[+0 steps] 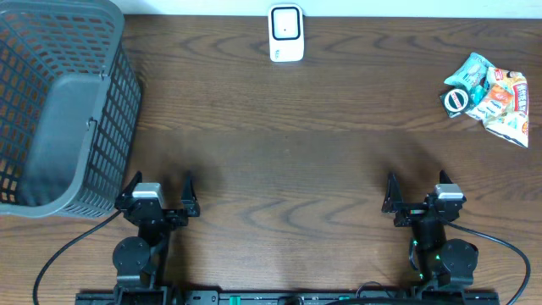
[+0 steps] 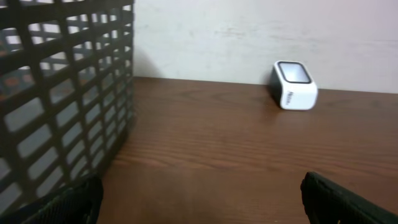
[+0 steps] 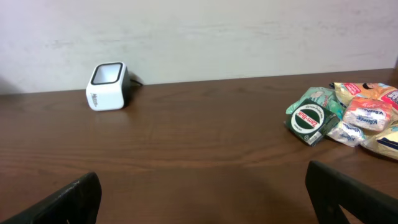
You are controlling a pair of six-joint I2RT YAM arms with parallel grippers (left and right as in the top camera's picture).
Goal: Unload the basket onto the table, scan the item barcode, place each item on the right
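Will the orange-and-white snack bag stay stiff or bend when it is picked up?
Probably it bends: the snack bag looks like thin, crinkled film. It is likely light, and its glossy surface may slip. It lies against the green item, so that might shift too.

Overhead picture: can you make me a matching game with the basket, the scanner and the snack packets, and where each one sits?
Things:
1. basket
2. scanner
3. snack packets

Places:
A. far side, in the middle
B. far side, on the right
C. on the left

Pairs: 1-C, 2-A, 3-B
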